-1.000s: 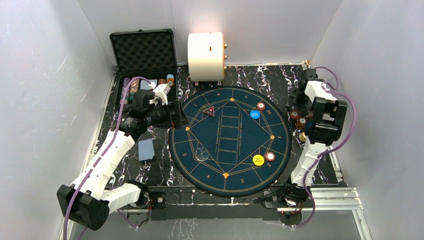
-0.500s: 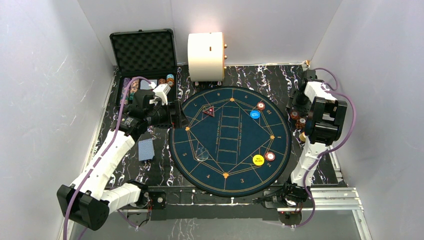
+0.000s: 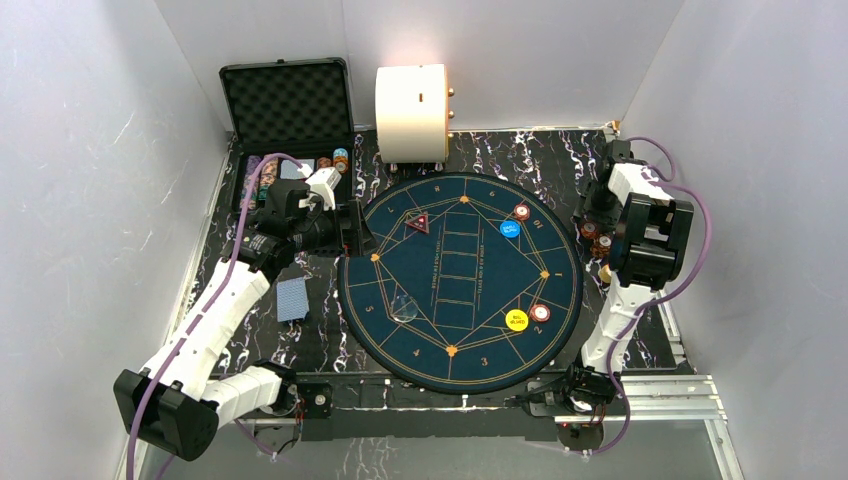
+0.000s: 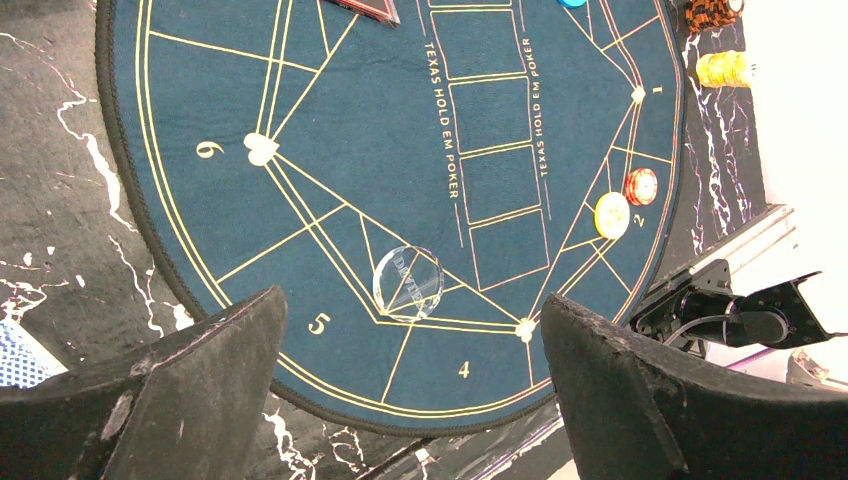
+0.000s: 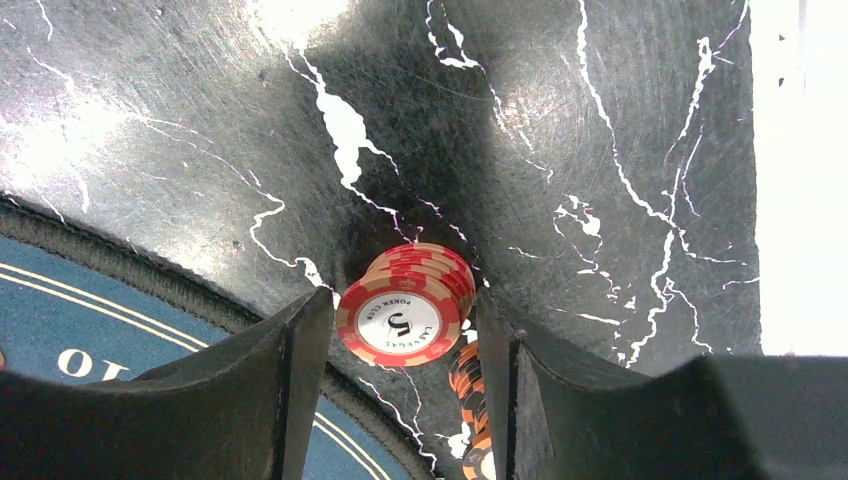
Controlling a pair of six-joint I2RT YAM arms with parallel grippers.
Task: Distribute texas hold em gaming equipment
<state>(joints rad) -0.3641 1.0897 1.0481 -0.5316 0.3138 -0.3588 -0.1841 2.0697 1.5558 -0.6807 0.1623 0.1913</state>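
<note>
You're partway. On the felt mat (image 3: 400, 270) at centre frame sit the red triangular marker (image 3: 417, 223), blue button (image 3: 510, 228), yellow button (image 3: 516, 321) and two single chips (image 3: 521, 212). The cards (image 3: 291, 298) lie left of the mat, and more chips wait in the case (image 3: 290, 100) at upper left. At right of frame, your right gripper (image 5: 400, 300) straddles a red-and-white chip stack (image 5: 402, 322); you cannot tell whether it pinches yet. Your left gripper (image 4: 410, 305) gapes empty. Nothing on the mat has shifted since the earlier view.
</note>
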